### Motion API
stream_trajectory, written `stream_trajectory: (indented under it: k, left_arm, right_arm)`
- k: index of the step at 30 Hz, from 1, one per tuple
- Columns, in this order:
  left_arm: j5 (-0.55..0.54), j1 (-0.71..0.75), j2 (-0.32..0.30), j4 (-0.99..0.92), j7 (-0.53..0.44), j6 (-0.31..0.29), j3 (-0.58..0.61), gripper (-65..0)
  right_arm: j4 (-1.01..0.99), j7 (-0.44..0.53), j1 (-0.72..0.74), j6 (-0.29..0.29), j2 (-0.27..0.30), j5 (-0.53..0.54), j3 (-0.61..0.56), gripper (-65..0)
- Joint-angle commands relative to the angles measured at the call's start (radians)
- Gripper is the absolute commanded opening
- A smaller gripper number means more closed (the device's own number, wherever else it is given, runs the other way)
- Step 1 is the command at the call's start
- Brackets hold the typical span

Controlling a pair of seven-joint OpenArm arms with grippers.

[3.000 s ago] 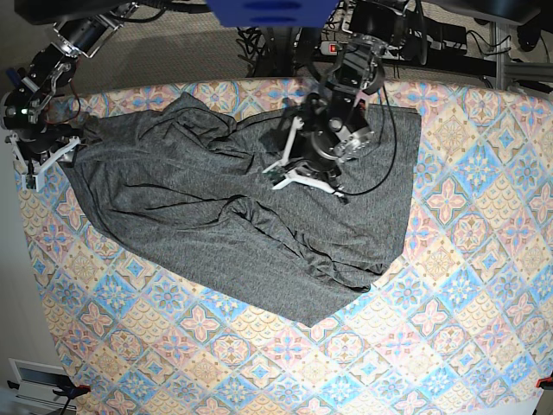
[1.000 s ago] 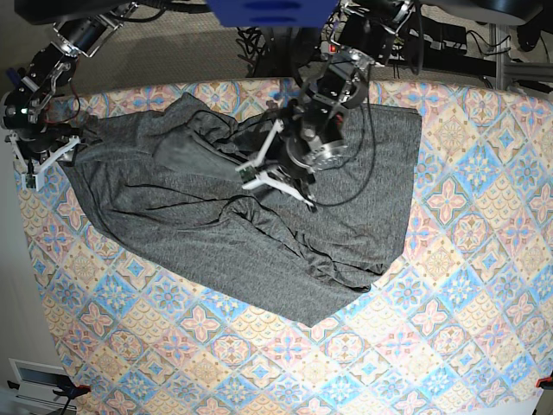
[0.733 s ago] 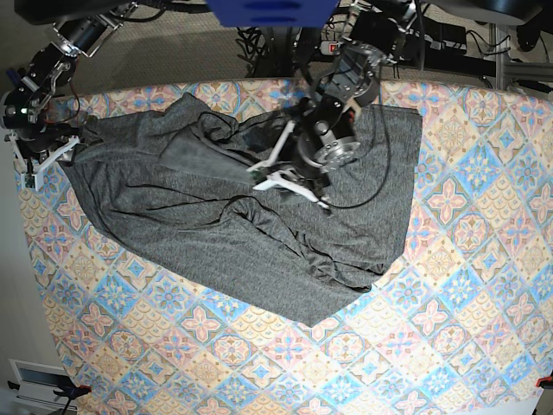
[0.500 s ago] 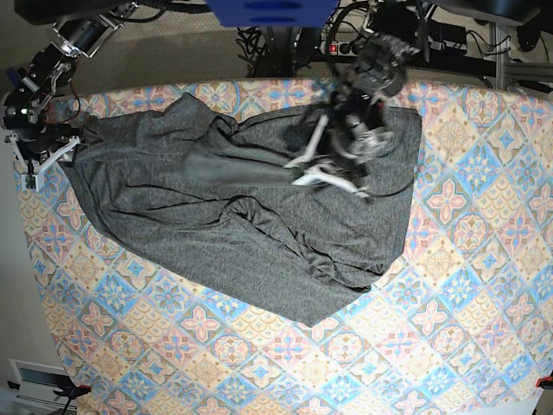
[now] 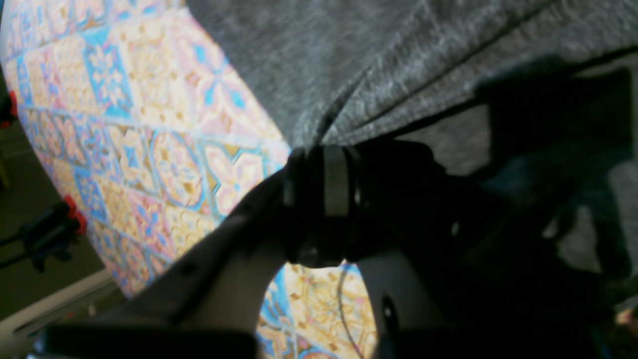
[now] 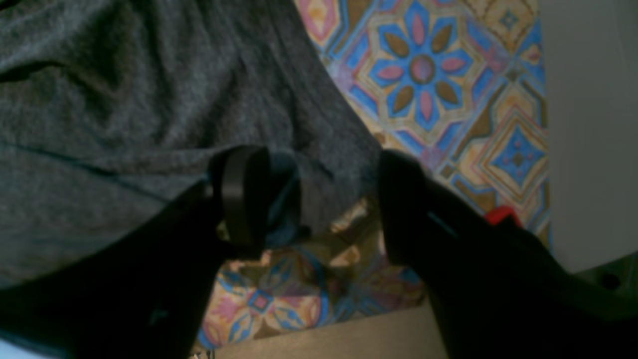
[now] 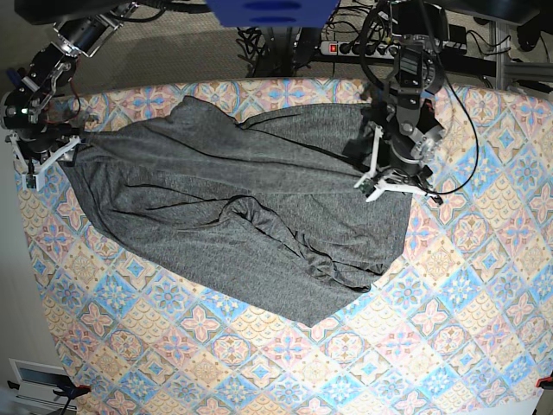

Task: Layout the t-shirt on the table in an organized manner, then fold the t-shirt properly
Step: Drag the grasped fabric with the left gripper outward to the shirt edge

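Note:
The dark grey t-shirt (image 7: 225,190) lies spread over the left and middle of the patterned table (image 7: 432,346), with a raised fold near its centre and wrinkles at its lower right. My left gripper (image 7: 389,183) is at the shirt's right edge. In the left wrist view this gripper (image 5: 324,154) is shut on a pinch of t-shirt (image 5: 398,50), and taut creases fan out from it. My right gripper (image 7: 54,160) is at the shirt's far left corner. Its jaws (image 6: 324,194) stand wide apart, and the t-shirt (image 6: 124,75) edge lies on the table below them.
The table's left edge (image 6: 528,149) runs just beside the right gripper, with a red clamp (image 6: 498,215) on it. Another red clamp (image 5: 72,214) sits at the table edge in the left wrist view. Cables and a power strip (image 7: 363,47) lie behind the far edge.
The left gripper has travelled right from the shirt's middle to its right edge, holding fabric. The bunched upper part has been drawn out flatter. The right arm has stayed put.

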Motion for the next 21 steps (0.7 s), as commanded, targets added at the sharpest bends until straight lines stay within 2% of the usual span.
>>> stream_trajectory:
  k: [1,6,13,17,21]
  left_arm:
    - [0.003,-0.003,-0.001,0.015,-0.007,0.006,0.001,-59.5]
    - [0.012,-0.003,0.002,0.018,0.002,0.006,0.056,-59.5]
    - [0.002,-0.001,0.025,0.062,0.002,0.006,0.056,-58.6]
    - [0.012,-0.003,0.040,0.069,0.002,0.006,0.052,-50.8]
    - [0.012,0.000,0.040,0.069,0.002,0.006,0.052,-35.4]
  right_arm:
    - [0.020,0.015,0.010,0.002,0.021,0.011,0.005,-32.1]
    - [0.020,0.015,0.010,0.002,0.021,0.011,0.005,-32.1]
    - [0.063,0.016,0.010,0.002,0.021,0.011,0.006,-32.1]
    - [0.115,0.013,0.010,0.002,0.021,0.011,0.006,-32.1]
    - [0.121,0.013,0.010,0.002,0.021,0.013,0.006,-32.1]
